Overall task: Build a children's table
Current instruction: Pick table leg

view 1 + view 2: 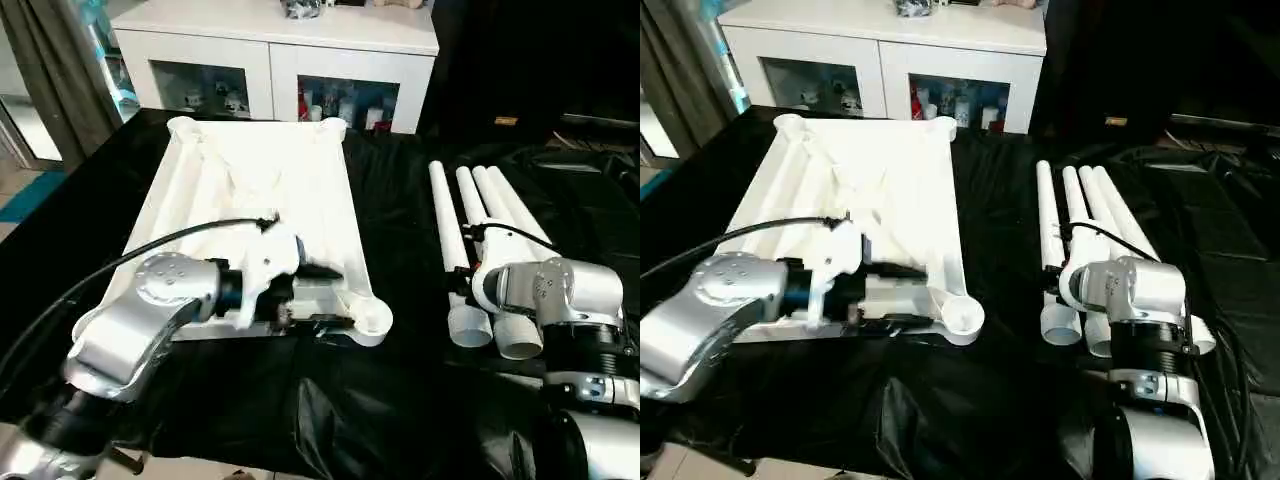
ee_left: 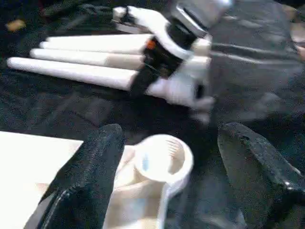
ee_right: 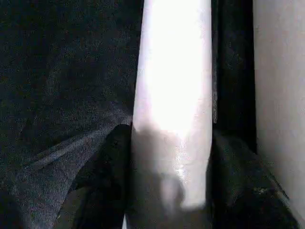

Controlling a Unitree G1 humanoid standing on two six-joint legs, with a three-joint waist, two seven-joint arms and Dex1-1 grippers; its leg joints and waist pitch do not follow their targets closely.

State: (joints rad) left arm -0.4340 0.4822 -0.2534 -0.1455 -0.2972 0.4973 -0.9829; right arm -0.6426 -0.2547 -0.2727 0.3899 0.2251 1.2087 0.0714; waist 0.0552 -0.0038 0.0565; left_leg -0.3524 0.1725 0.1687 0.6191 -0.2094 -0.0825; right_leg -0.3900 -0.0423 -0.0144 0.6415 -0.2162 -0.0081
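On the black-draped bench, seen from the head camera, the tabletop lies ribbed side up, with four legs side by side well to its right. The left gripper hovers at the near right corner socket.

Its wrist view shows the fingers spread wide around that socket, gripping nothing.

From the right wrist, the right gripper straddles one leg, its fingers close against both sides. Hollow plastic looks light, stiff and slippery; mid-tube seems the best hold.
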